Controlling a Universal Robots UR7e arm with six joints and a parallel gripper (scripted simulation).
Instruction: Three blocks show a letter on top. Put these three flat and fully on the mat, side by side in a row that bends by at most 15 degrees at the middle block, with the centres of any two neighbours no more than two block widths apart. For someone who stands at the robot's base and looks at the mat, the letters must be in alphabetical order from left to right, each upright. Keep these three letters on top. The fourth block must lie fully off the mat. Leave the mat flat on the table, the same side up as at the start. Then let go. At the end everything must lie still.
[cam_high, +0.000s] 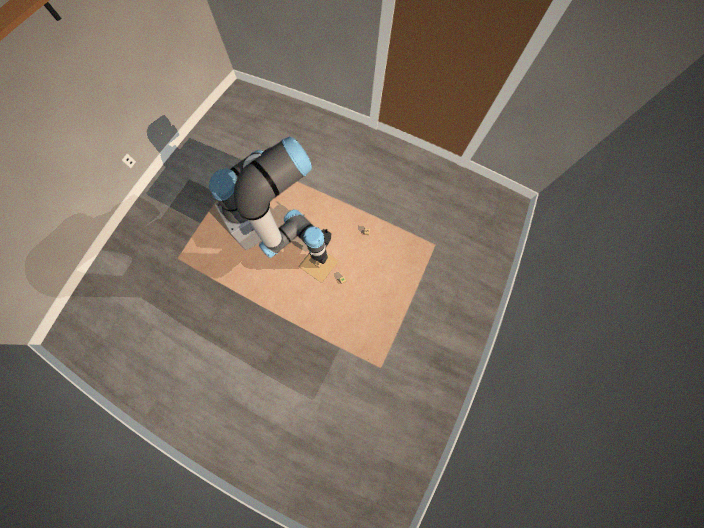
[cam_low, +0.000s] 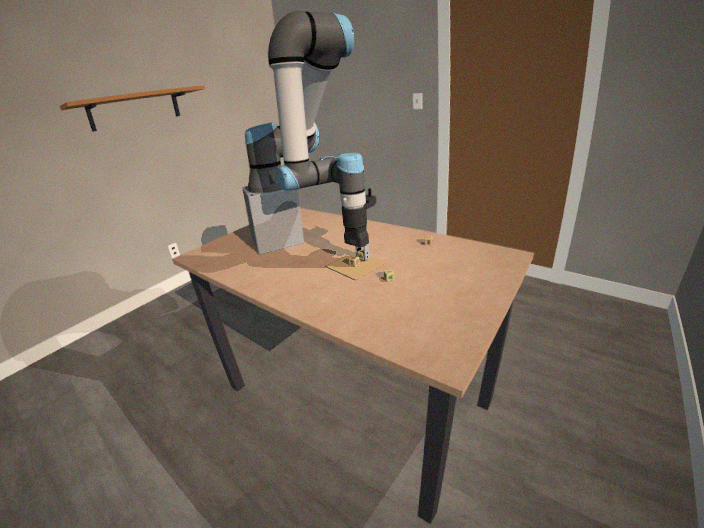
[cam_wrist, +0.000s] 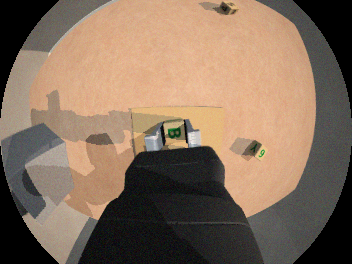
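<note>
My gripper (cam_low: 362, 254) (cam_wrist: 175, 128) is shut on the B block (cam_wrist: 174, 131), low over the mat; any touch below is unclear. A green B shows on its face toward the wrist camera. The yellowish mat (cam_high: 322, 275) (cam_low: 354, 275) (cam_wrist: 210, 117) lies flat. A second block (cam_low: 353, 262) stands on the mat close beside the held one, its letter unreadable and mostly hidden in the wrist view. A third block (cam_high: 341, 279) (cam_low: 388, 275) (cam_wrist: 258, 150) lies off the mat, showing Y and a 9-like character. A fourth block (cam_high: 366, 231) (cam_low: 428, 240) (cam_wrist: 228, 8) lies farther off.
The wooden table (cam_high: 369, 318) (cam_low: 398, 318) carries everything. The robot's grey base pedestal (cam_low: 276, 221) (cam_wrist: 45, 165) stands on its far-left part. The arm's shadow falls across the table and part of the mat. The third block is near the mat's outer edge.
</note>
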